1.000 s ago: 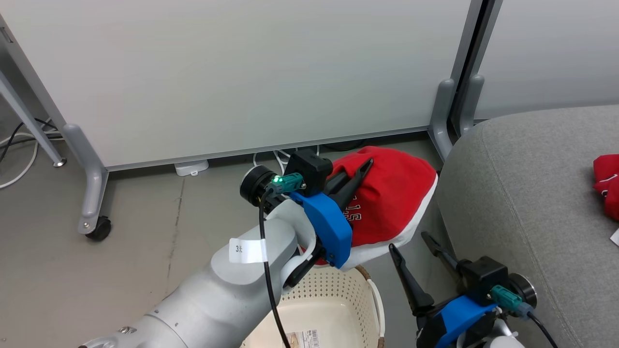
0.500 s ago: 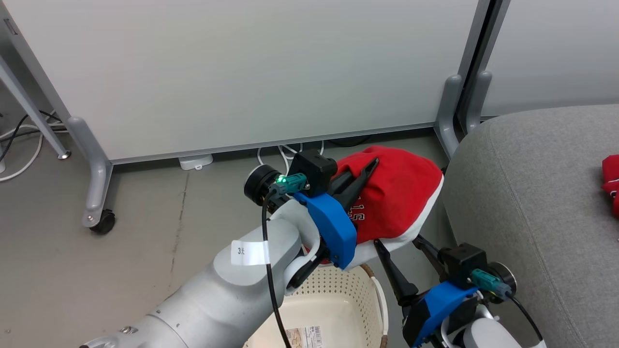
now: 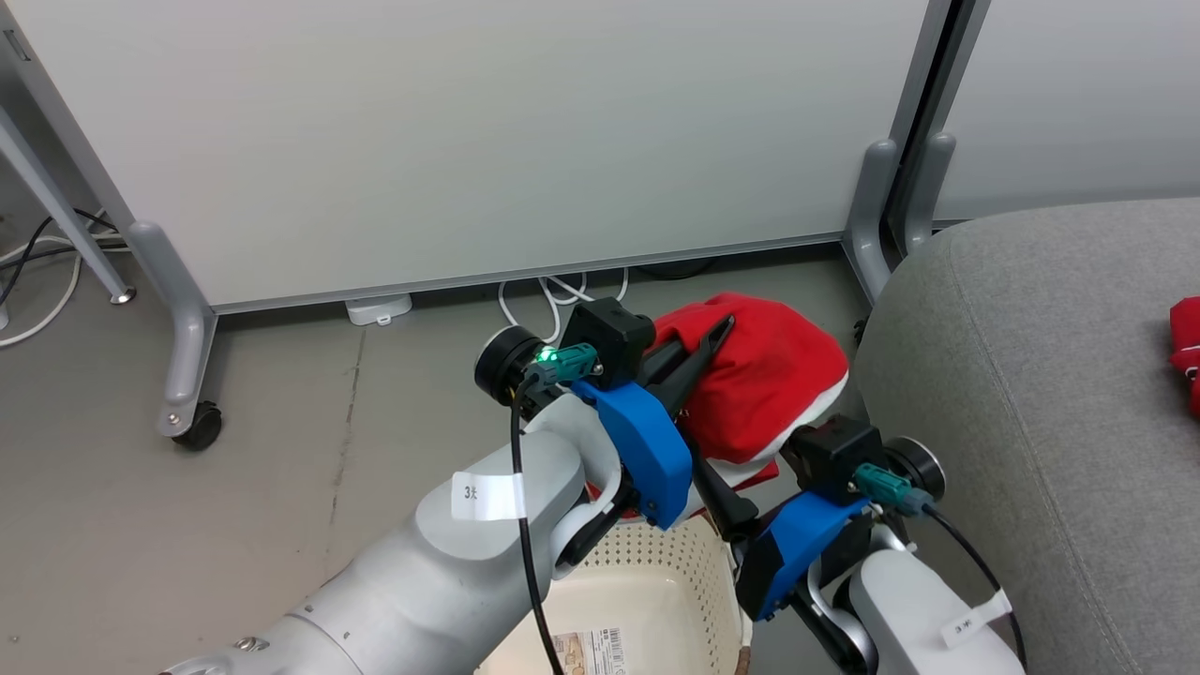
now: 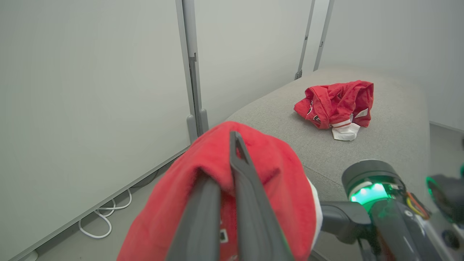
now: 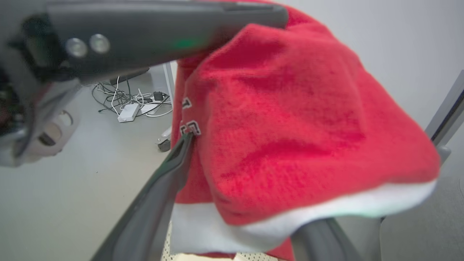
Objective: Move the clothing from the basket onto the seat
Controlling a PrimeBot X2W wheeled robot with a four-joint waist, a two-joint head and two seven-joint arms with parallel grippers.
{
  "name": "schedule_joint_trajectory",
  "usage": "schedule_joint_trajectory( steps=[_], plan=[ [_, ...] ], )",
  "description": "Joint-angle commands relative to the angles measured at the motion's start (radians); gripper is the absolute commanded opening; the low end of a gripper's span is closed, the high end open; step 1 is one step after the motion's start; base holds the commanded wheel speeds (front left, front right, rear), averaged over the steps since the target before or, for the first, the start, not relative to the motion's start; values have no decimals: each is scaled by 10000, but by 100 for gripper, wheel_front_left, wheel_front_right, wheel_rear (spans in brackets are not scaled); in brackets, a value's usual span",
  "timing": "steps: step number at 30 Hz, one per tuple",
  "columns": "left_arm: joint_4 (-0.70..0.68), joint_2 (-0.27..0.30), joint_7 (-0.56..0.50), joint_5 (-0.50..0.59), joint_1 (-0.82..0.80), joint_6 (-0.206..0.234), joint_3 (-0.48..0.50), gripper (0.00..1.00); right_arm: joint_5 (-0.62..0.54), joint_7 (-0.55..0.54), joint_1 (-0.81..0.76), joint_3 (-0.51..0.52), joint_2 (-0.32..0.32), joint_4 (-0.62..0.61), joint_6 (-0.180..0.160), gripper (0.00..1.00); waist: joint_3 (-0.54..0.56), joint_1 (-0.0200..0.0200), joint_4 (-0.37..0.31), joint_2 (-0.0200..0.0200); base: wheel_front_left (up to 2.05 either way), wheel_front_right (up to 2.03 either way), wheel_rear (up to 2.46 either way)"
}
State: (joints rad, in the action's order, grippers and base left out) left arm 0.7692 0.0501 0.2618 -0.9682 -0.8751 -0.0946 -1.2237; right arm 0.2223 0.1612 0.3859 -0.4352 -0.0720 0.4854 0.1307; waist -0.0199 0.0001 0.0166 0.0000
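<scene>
My left gripper [image 3: 717, 330] is shut on a red garment with a white hem [image 3: 773, 380], one piece of the clothing, and holds it up above the cream perforated basket [image 3: 647, 581]. In the left wrist view its fingers [image 4: 237, 170] pinch the fabric [image 4: 275, 170]. My right gripper [image 3: 741, 461] is open just under the garment. In the right wrist view its fingers [image 5: 163, 181] straddle the lower hem [image 5: 290, 145]. Another red garment [image 4: 337, 99] lies on the grey seat [image 3: 1031, 375].
White partition panels on grey feet with castors [image 3: 192, 422] stand behind. White cables and a power strip [image 3: 375, 307] lie on the floor at their base. The basket's bottom shows a barcode sticker [image 3: 586, 652]. The seat's rounded edge is close to the right arm.
My right gripper has moved level to the left, from beside the seat to under the hanging garment, still open. The left gripper keeps its hold and has hardly moved.
</scene>
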Motion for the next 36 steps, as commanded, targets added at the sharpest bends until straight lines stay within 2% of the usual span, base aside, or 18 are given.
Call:
schedule_joint_trajectory(
  steps=[1,5,6,8,19,36],
  plan=[
    [16,3,47,-47,72,-4,-24,0,-20,74,262,-40,-29,153,1,100,-8,-1,-22,0,0,0,0],
    [-19,4,47,-71,53,0,-37,0,-228,48,747,-108,59,744,1,100,-23,-1,-76,0,0,0,0],
    [-31,3,47,-81,56,0,-43,0,-253,38,848,-150,88,898,1,49,-19,-1,-83,0,0,0,0],
    [-51,3,48,-81,64,-1,-55,0,-309,40,997,-222,125,1168,1,0,-6,-1,-87,0,0,0,0],
    [37,3,48,-157,135,-36,-108,0,-191,374,1246,-358,206,1960,1,0,118,-1,-88,0,0,0,0],
    [168,4,49,-152,204,-39,-39,0,0,593,1319,-468,223,2309,1,0,152,-1,-278,0,0,0,0]
  ],
)
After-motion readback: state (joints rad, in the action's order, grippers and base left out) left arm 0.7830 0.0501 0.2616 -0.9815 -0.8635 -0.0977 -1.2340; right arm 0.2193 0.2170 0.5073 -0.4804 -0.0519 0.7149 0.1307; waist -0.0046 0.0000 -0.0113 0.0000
